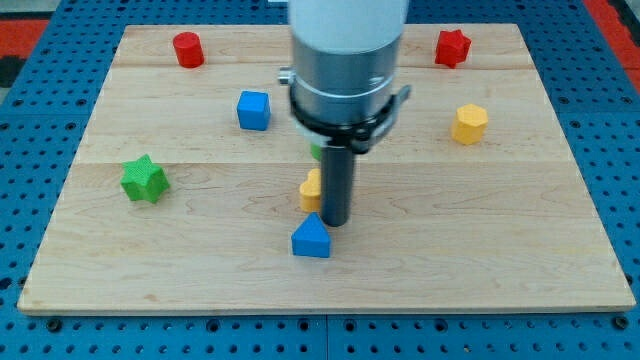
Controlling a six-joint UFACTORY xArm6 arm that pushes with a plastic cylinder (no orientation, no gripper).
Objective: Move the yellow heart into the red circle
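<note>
Wooden board (520, 260), my tip (336, 223) touching yellow heart (311, 188), red circle (187, 49) far, no tool.

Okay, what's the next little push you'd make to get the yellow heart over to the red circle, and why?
Probably I'd shift my tip round to the view's lower right of the yellow heart, then push up-left. My tip sits just right of the heart, above the blue block, while the red circle lies far toward the view's top left.

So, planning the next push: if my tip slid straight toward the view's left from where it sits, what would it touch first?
Most likely the yellow heart, which sits right against my tip on that side, partly hidden by the rod. Depth is hard to judge, so it might just pass below it.
</note>
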